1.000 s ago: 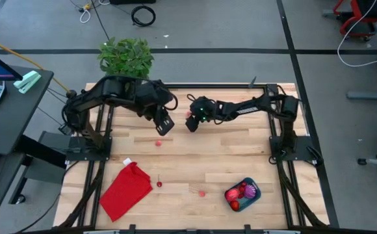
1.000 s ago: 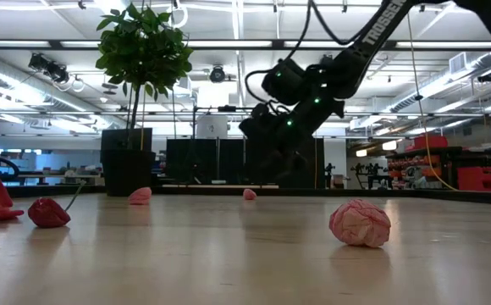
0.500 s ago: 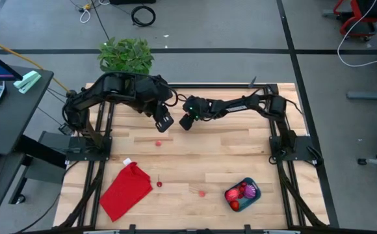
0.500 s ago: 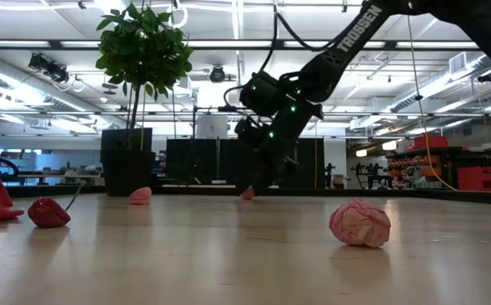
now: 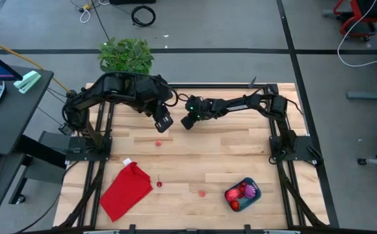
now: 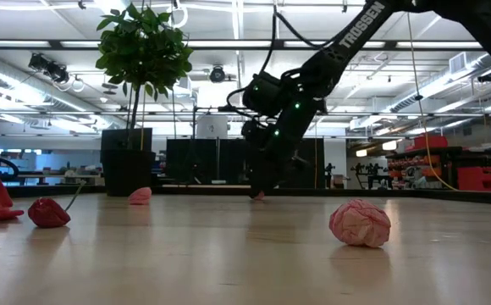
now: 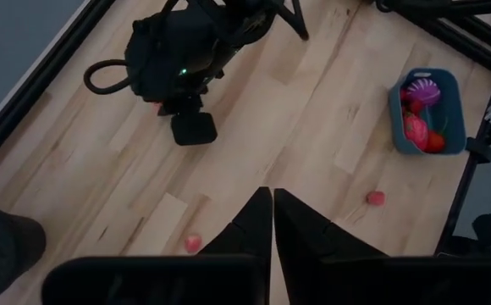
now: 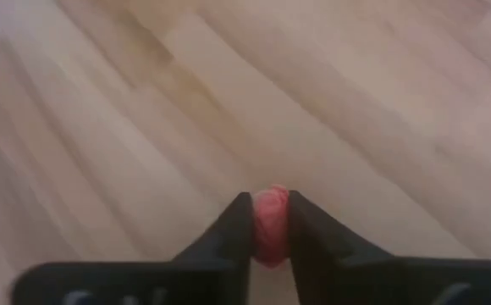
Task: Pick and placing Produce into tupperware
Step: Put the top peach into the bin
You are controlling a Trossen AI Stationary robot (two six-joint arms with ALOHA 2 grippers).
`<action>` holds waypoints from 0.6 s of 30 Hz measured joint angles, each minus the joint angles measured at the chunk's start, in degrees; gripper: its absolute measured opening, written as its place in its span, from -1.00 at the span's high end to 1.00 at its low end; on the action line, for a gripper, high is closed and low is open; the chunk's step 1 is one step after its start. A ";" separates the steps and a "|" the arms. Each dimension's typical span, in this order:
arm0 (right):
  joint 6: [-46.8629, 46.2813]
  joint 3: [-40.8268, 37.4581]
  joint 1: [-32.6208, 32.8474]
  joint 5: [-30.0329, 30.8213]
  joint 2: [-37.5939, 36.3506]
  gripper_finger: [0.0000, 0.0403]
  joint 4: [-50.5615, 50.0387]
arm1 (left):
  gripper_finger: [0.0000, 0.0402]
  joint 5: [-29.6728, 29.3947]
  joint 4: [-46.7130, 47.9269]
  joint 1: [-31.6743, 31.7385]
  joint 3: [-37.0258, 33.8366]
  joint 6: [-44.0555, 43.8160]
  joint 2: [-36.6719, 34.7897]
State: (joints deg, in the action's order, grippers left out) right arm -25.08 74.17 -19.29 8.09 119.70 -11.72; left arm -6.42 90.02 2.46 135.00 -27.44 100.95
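**A:** How is the right arm posed?

**B:** It stretches from its base across the back of the table toward the potted plant, wrist bent down. The right gripper is tipped to the wood, and its fingers are pinched tight on a small pink-red produce piece right at the surface. The low view shows the same: tip down on the boards, a bit of pink under it.

**A:** And the left arm?

**B:** It arches out from beside the plant, with the left gripper hanging above the table just beside the right one. Its fingers are pressed together, with nothing between them.

**A:** Where is the tupperware?

**B:** The tupperware sits at the front of the table, far from the plant, well apart from both grippers. It holds red pieces and a purple one.

**A:** Other produce?

**B:** A pink piece lies near the left gripper; another pink one lies between the red cloth and the tupperware; a red one lies just beside the cloth.

**A:** Anything hard to read?

**B:** From above, the gripped piece is hidden under the gripper. In the wrist view only its top shows, so I cannot tell what kind of produce it is.
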 joint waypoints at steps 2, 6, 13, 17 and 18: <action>-0.24 -0.10 0.09 -0.11 -1.12 0.80 -2.68 | 0.88 0.00 0.00 0.00 0.00 0.28 -0.03; 0.48 -0.18 0.42 -0.46 -3.52 0.82 -10.23 | 0.90 0.00 0.00 0.00 0.00 1.81 -0.22; 2.83 -0.16 3.90 -1.65 -12.85 0.83 -25.69 | 0.93 0.01 0.00 0.00 -0.01 3.38 -0.22; -2.34 -0.11 8.11 -10.42 -21.20 0.79 -36.22 | 0.90 0.00 -0.01 0.00 0.00 4.59 -0.22; -3.71 -0.11 9.82 -11.88 -23.34 0.77 -38.75 | 0.89 0.00 -0.01 0.00 -0.01 4.60 -0.22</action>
State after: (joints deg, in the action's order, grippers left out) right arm -28.79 74.06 -9.47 -3.79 96.36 -50.46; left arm -6.42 90.01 2.46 134.99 -22.84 100.73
